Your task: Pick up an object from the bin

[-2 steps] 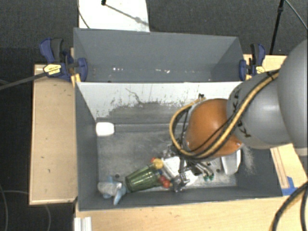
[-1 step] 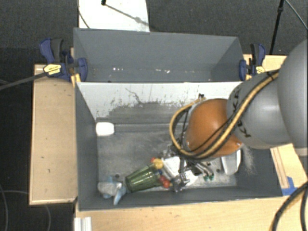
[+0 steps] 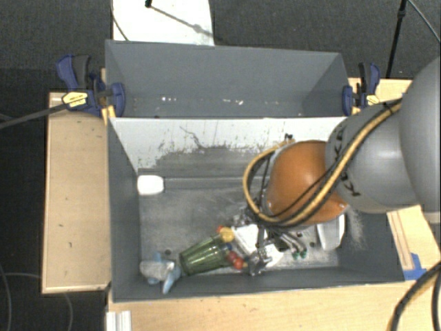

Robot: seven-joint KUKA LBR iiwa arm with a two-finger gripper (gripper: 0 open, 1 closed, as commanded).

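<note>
Gripper [image 3: 257,254] sits low in the heap [image 3: 239,242] beside the dark green bottle [image 3: 203,256]; I can't tell if it's spread or pinching. Grasp step, I reckon: next it needs 1 firm pinch, then a lift.

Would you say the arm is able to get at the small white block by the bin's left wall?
Probably yes: the white block lies alone on bare floor, nothing on it, though close to the bin's left wall. The gripper is low by the green bottle.
</note>
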